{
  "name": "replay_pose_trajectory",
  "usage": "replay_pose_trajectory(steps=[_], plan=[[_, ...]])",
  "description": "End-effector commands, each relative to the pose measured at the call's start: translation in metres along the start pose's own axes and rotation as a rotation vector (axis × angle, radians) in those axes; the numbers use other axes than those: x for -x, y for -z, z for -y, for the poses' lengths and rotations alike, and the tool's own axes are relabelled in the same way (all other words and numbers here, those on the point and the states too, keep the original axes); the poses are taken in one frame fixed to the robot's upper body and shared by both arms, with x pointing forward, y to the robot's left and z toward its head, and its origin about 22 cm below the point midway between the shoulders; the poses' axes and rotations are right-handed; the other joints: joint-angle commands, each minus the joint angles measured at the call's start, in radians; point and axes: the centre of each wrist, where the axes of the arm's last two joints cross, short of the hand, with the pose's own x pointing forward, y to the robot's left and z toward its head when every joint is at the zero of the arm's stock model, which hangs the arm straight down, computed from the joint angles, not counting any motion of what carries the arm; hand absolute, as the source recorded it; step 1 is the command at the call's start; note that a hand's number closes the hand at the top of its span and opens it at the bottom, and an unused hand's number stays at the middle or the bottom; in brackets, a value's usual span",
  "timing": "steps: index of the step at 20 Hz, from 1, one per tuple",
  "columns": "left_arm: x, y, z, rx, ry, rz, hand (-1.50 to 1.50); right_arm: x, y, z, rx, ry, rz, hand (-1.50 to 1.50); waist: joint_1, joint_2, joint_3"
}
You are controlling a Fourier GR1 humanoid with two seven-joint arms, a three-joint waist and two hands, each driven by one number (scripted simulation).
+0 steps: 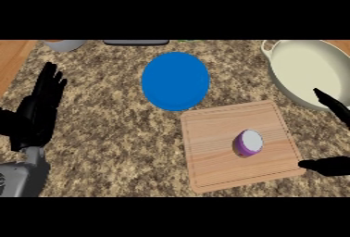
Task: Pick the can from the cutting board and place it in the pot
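Fingers of the right hand point(333, 139) show at the right edge of the frame, spread wide: one long finger points up-left near the pot's lower rim, and the thumb lies lower down, just off the cutting board's lower right corner. Between them is open counter; the hand has hold of nothing. Most of the palm is cut off by the frame edge.

Left of that hand, in the lower right part of the frame, lies the cutting board point(219, 157), a pale wooden slab turned slightly on the counter. The can point(249, 143) stands on it, right of the board's middle, purple-sided with a pale top, and apart from both finger and thumb.

Up in the upper right corner sits the pot point(301, 65), cream-coloured and wide, its near rim just above the board's far corner. A blue plate point(175, 81) lies in the upper middle, just above the board's upper left corner. At the top edge a grey bowl point(64, 45) and a dark flat object point(136, 42) are partly cut off.

The left hand point(37, 111) rests at the left edge of the frame, fingers straight and pointing up, holding nothing.

The step in hand looks like the approach to the pick: the can is not yet grasped. The next move, as I judge it, calls for the right hand to travel left over the board, bracket the can between thumb and fingers, and close before lifting it toward the pot.
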Motion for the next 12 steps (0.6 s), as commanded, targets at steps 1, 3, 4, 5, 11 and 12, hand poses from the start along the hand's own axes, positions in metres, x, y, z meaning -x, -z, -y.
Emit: replay_pose_trajectory(steps=[1,3,4,5,11,12], plan=[[0.004,0.0,0.003,0.013,-0.003,-0.001,0.0,-0.038,0.01,-0.007,-0.19,-0.15,-0.081,-1.5,0.008,0.001,-0.001],[0.004,-0.008,0.008,0.002,0.003,-0.014,0.0,-0.053,0.011,-0.007,-0.248,-0.208,-0.137,-1.5,0.008,-0.002,0.0],[-0.002,-0.005,0.0,0.017,-0.005,0.015,0.0,-0.063,0.021,-0.015,-0.264,-0.246,-0.169,-1.5,0.024,0.001,-0.001],[-0.005,0.006,-0.002,0.023,-0.011,0.013,0.0,-0.058,0.021,-0.038,-0.3,-0.246,-0.172,-1.5,0.017,0.005,0.001],[-0.013,0.004,-0.005,0.009,0.003,0.003,0.0,-0.101,0.037,-0.045,-0.401,-0.26,-0.248,-1.5,0.002,0.001,0.003],[-0.005,0.0,-0.002,-0.013,-0.01,0.004,0.0,-0.094,0.035,-0.077,-0.396,-0.242,-0.259,-1.5,0.004,0.002,0.003]])
